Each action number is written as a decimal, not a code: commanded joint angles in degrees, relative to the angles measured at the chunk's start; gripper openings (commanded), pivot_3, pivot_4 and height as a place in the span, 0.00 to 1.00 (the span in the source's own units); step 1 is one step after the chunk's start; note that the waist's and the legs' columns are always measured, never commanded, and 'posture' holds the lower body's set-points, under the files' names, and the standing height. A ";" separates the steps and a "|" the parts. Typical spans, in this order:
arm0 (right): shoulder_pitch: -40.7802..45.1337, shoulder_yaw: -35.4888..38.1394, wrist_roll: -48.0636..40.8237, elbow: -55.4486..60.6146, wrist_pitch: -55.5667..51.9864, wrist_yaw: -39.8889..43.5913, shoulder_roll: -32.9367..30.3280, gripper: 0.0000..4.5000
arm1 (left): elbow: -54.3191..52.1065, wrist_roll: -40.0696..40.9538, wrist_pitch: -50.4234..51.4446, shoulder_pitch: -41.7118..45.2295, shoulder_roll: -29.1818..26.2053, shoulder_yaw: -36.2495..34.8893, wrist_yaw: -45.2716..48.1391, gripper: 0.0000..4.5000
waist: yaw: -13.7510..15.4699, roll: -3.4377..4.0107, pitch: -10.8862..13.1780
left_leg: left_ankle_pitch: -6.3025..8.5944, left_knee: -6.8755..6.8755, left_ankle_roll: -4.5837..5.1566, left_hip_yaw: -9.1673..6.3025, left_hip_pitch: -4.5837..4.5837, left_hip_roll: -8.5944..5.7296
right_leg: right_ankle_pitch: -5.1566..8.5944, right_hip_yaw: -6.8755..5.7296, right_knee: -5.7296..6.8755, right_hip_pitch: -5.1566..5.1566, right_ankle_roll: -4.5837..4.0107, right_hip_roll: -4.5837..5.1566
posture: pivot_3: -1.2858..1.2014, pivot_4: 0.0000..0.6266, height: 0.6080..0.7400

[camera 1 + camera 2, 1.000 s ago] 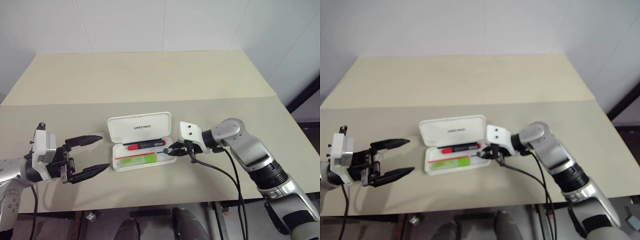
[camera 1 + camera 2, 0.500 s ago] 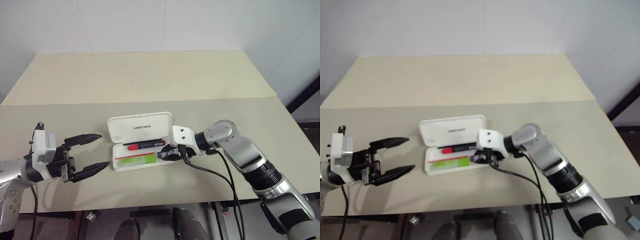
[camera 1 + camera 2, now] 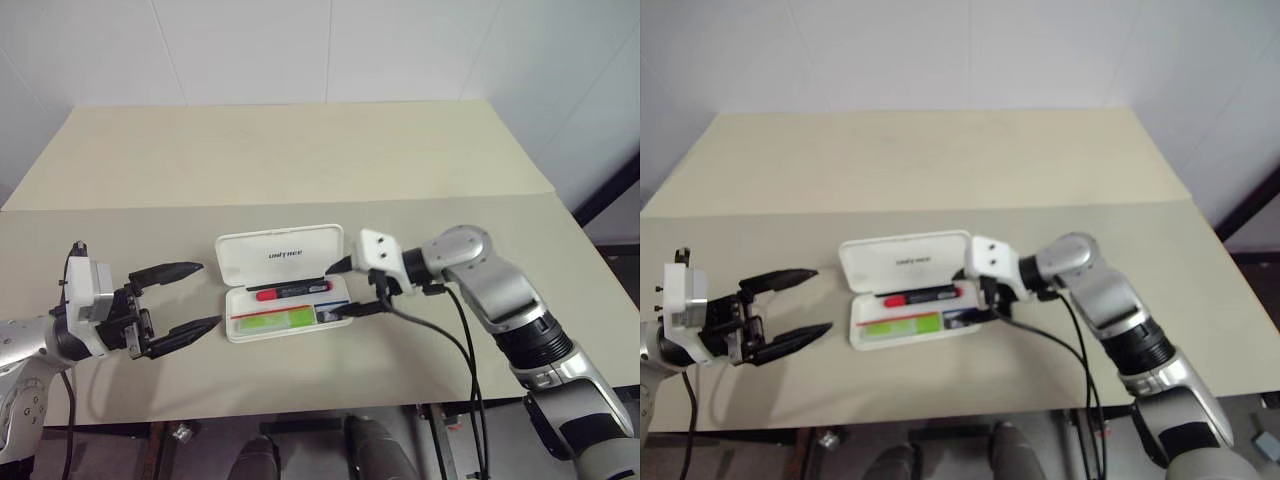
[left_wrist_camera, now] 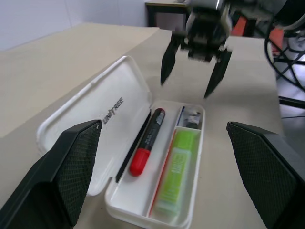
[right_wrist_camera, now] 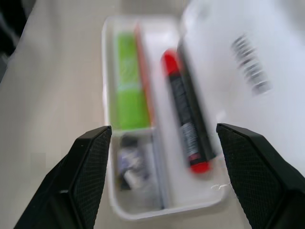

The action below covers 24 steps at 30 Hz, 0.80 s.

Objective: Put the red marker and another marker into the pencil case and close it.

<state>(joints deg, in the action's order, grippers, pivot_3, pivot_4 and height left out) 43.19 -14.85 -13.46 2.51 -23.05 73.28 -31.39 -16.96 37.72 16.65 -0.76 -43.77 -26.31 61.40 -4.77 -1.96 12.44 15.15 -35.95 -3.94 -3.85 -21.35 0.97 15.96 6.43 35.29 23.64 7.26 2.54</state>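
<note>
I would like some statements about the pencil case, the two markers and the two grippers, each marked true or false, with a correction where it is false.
1. The pencil case lies open, lid up. True.
2. The red marker lies on the table outside the case. False: it lies inside the case, in the compartment next to the lid.
3. The green marker lies in the case, in the compartment beside the red marker's. True.
4. The right gripper is shut on the green marker. False: its fingers stand open at the end of the case, holding nothing.
5. The left gripper is open and apart from the case. True.
</note>
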 commanded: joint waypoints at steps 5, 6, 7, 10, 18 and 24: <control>-4.12 9.80 -12.20 -3.24 3.11 2.83 2.54 1.00 | 6.63 -2.11 -2.72 7.67 -0.95 2.14 -0.06 1.00 | 0.09 -0.02 -0.01 | 0.02 -0.01 0.02 -0.02 -0.02 0.01 | -0.09 -0.04 -0.02 -0.02 0.18 0.01 | 0.52 0.24 1.00; -4.47 9.63 -11.63 -4.56 4.32 3.16 2.28 1.00 | 8.54 -2.65 -2.58 9.52 -0.83 2.49 -1.00 1.00 | 0.12 -0.02 -0.01 | 0.02 -0.01 0.02 -0.02 -0.02 0.01 | -0.09 -0.04 -0.02 -0.03 0.18 0.01 | 0.52 0.24 1.00; -4.67 9.41 -11.02 -5.56 5.38 3.43 2.05 1.00 | 10.27 -3.13 -2.05 11.11 -0.77 2.80 -2.08 1.00 | 0.10 -0.02 -0.01 | 0.02 -0.02 0.02 -0.02 -0.02 0.00 | -0.10 -0.04 -0.01 -0.02 0.19 0.01 | 0.52 0.24 1.00; -4.35 9.26 -10.44 -7.43 7.00 3.42 2.04 1.00 | 14.76 -4.54 -2.97 14.58 -1.14 4.18 -1.10 0.85 | 0.04 -0.01 -0.01 | 0.01 -0.03 0.02 -0.02 -0.02 0.01 | -0.15 -0.05 0.03 -0.01 0.28 -0.01 | 0.52 0.24 1.00; -4.54 12.23 -12.91 -9.53 6.45 2.14 1.99 1.00 | 24.64 -7.31 -4.62 22.43 -2.32 8.25 3.25 0.28 | 0.11 -0.01 0.00 | 0.03 0.08 0.01 -0.05 -0.06 0.03 | -0.12 -0.09 0.07 0.09 0.28 -0.01 | 0.52 0.24 1.00; -4.84 13.86 -13.52 -10.10 6.54 1.68 1.44 1.00 | 37.35 -11.13 -8.75 33.46 -3.44 10.82 6.37 0.01 | 0.29 -0.01 0.00 | 0.03 -0.02 0.01 -0.07 -0.09 -0.02 | -0.14 -0.11 0.06 0.05 0.33 0.01 | 0.52 0.24 1.00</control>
<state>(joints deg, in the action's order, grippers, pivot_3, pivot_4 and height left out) 38.29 -3.06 -25.79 -8.38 -16.75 75.47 -29.25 18.44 27.45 9.68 30.29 -45.84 -15.31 66.75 -4.48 -1.97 12.44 15.17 -35.96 -3.93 -3.92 -21.45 0.96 15.81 6.32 35.34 23.69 7.59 2.55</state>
